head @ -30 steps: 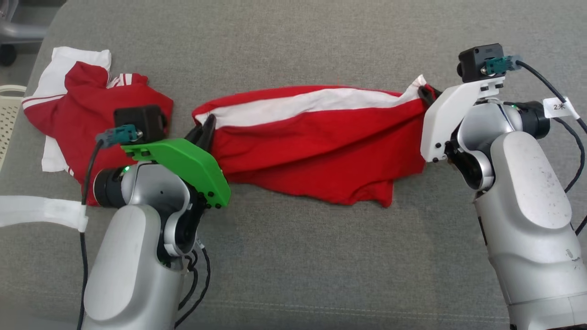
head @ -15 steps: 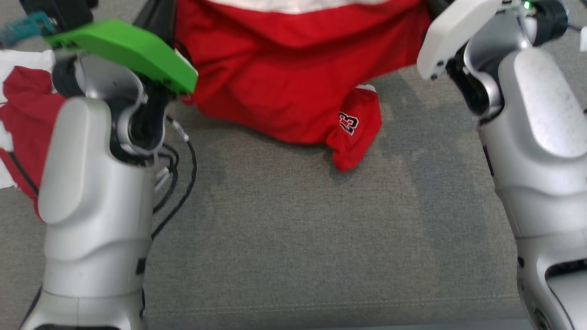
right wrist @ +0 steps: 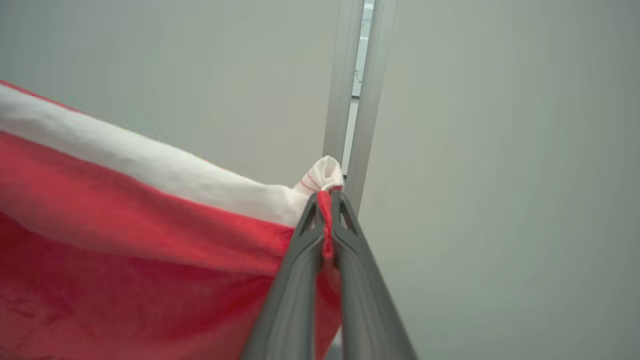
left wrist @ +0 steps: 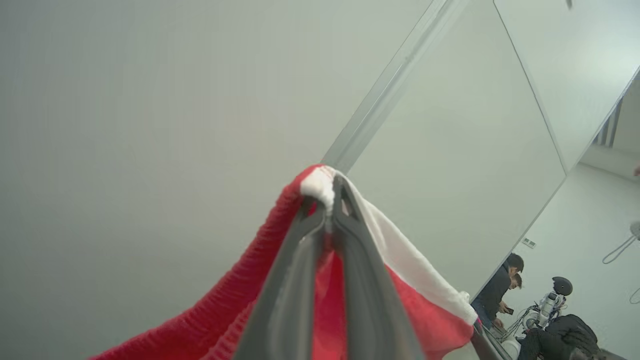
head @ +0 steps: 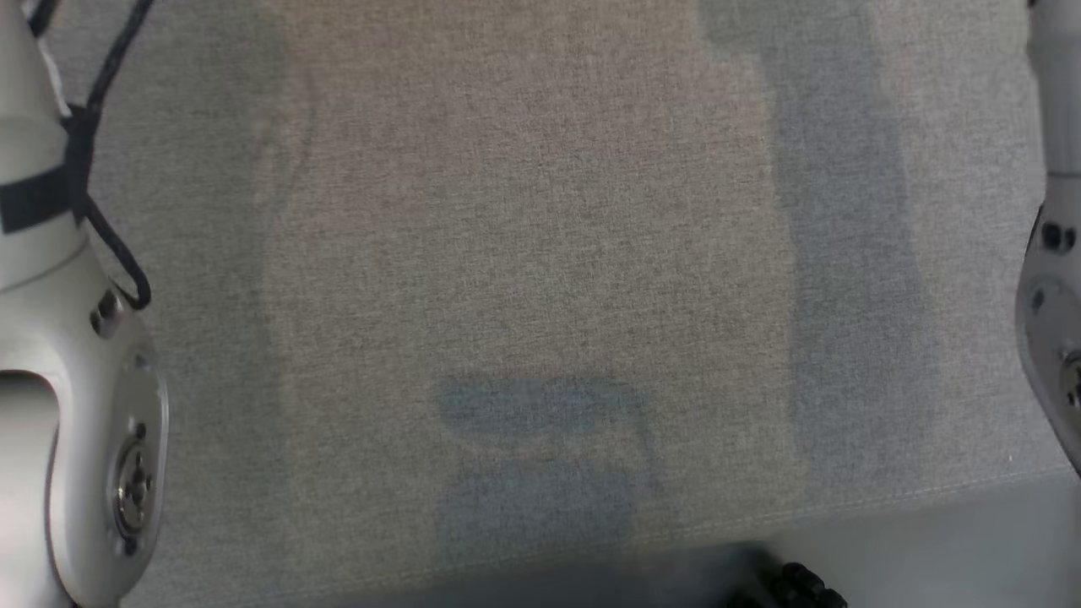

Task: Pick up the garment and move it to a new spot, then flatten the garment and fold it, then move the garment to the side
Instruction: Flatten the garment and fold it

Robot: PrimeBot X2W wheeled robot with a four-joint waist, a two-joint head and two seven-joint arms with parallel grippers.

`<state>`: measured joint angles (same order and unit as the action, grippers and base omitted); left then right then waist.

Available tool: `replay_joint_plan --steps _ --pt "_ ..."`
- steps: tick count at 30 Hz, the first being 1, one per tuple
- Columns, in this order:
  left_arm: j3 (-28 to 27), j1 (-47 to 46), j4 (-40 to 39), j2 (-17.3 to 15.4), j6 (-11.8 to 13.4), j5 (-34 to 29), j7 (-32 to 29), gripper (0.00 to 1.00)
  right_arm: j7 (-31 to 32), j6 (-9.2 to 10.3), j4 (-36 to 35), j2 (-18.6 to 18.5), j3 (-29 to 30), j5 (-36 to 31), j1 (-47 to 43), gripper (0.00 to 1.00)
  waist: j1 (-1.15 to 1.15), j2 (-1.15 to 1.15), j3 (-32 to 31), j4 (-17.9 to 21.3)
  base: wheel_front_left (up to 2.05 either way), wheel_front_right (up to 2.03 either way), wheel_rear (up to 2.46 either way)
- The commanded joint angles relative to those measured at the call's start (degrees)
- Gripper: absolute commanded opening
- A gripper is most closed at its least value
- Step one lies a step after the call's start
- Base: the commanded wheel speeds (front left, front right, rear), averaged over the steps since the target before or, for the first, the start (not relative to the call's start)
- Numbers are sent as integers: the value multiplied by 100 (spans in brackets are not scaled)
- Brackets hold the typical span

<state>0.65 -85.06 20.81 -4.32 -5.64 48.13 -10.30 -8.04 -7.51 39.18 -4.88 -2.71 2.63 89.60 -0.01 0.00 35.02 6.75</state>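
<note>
Above the grey cushion [head: 540, 253], left gripper [left wrist: 332, 192] and right gripper [right wrist: 325, 200] each clamp a corner of the red garment [right wrist: 125, 225], so it hangs spread for flattening.

On my head view the left arm [head: 76, 405], at nine o'clock, is a pale silver-white shell with a black cable [head: 82, 135], a black band [head: 34, 203] and a round screwed joint cap [head: 131, 481]. The right arm [head: 1047, 338], at three o'clock, matches, with small dark screw holes [head: 1056, 236]. The left gripper [left wrist: 330, 197] and right gripper [right wrist: 326, 199] have long dark-grey jaws with triangular cut-outs.
</note>
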Motion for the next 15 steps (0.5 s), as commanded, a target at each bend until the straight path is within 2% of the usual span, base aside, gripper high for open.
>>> replay_joint_plan --steps 1,4,8,12,15 --pt "-35 -154 12 -6 -44 62 65 0 -102 5 27 1 63 -97 143 0 1 0 524 326 0 0 0" --pt "-76 -484 -53 25 -133 325 372 0 -506 6 -50 31 469 -661 563 0 1 0 633 316 0 0 0" --pt "107 -615 -221 26 -187 452 773 0 -693 6 -402 76 768 -1269 908 0 1 0 773 225 0 0 0" --pt "587 -94 -499 -129 -188 547 1092 0 -707 6 -745 108 673 -1452 577 0 1 0 896 89 0 0 0" --pt "938 458 -650 -300 -190 727 1275 0 -711 6 -749 -8 327 -1432 190 0 1 0 860 -20 0 0 0"
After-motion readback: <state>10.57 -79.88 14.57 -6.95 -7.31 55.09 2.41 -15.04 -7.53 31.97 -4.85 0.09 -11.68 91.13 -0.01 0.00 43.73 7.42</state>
